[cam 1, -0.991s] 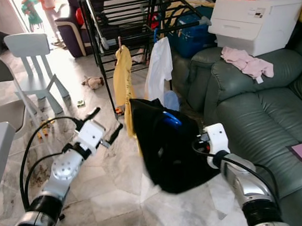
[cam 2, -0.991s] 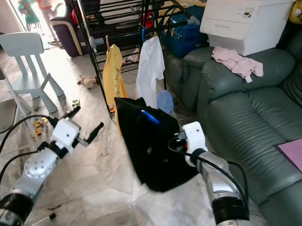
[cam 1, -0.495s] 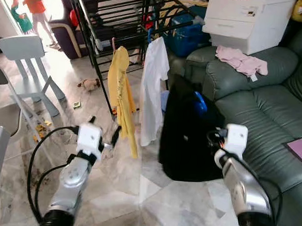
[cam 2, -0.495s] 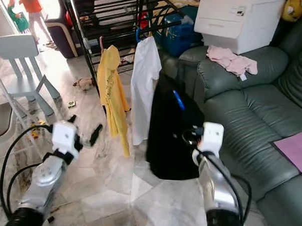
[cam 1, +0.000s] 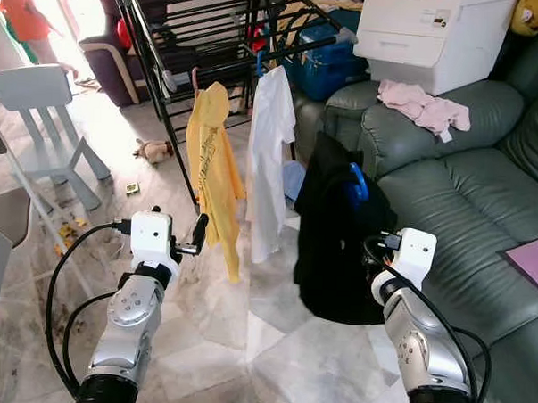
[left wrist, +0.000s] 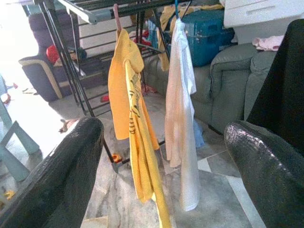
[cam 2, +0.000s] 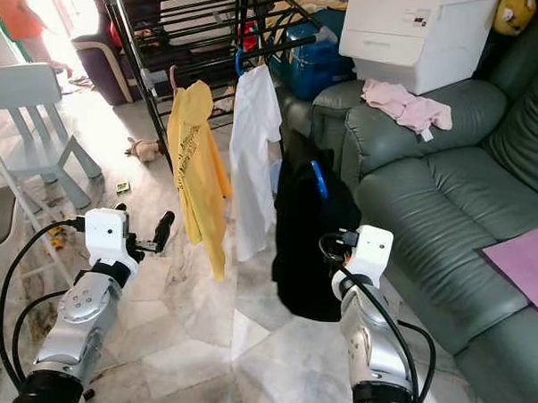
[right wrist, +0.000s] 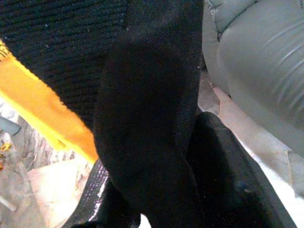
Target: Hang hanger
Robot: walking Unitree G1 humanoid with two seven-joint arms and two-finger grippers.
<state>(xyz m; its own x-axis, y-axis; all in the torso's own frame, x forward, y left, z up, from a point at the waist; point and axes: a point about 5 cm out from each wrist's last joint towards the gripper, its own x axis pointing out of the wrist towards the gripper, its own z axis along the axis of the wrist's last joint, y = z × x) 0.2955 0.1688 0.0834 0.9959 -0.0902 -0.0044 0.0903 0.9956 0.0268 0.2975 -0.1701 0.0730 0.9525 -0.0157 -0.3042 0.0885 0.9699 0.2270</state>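
A black garment on a blue hanger hangs upright in front of the sofa, just right of the white shirt. My right gripper is shut on the black fabric, which covers its fingers; its white wrist is at the garment's right edge. A black drying rack stands behind, with a yellow garment and the white shirt hanging from it. My left gripper is open and empty, held low in front of the yellow garment.
A green leather sofa fills the right, with pink clothes and a white box on it. A blue crate stands behind. A pale child's chair and a floor toy are left. A person stands far left.
The right gripper has turned the black garment from spread in the middle to hanging upright near the white shirt. The left gripper has turned upward. The camera has shifted too.
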